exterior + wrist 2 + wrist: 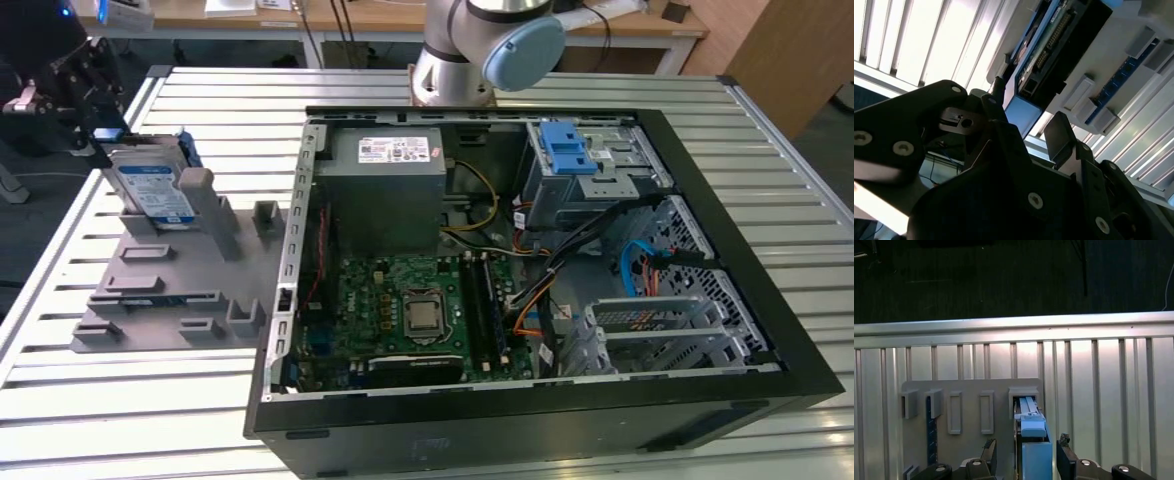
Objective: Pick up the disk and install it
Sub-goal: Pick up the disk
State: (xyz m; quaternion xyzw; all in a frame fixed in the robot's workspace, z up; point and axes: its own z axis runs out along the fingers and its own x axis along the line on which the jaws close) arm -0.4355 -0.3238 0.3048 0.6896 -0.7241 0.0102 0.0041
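Note:
The disk (150,190) stands on edge in a slot of the grey holder plate (174,290) at the exterior view's left: silver, with a white-and-blue label and a blue carrier. My black gripper (104,135) is right at the disk's far upper end. In the first wrist view the gripper (1026,447) is open, with one finger (989,452) on each side of the disk's blue carrier (1035,455) and small gaps showing. The second wrist view has the disk's connector end (1046,50) just beyond the gripper (1029,117).
An open black computer case (747,250) lies beside the plate, with a grey power supply box (387,190), a green motherboard (414,310) and a silver cage with a blue latch (587,165). Everything rests on a slatted metal table (80,400). The arm's base (461,60) stands behind the case.

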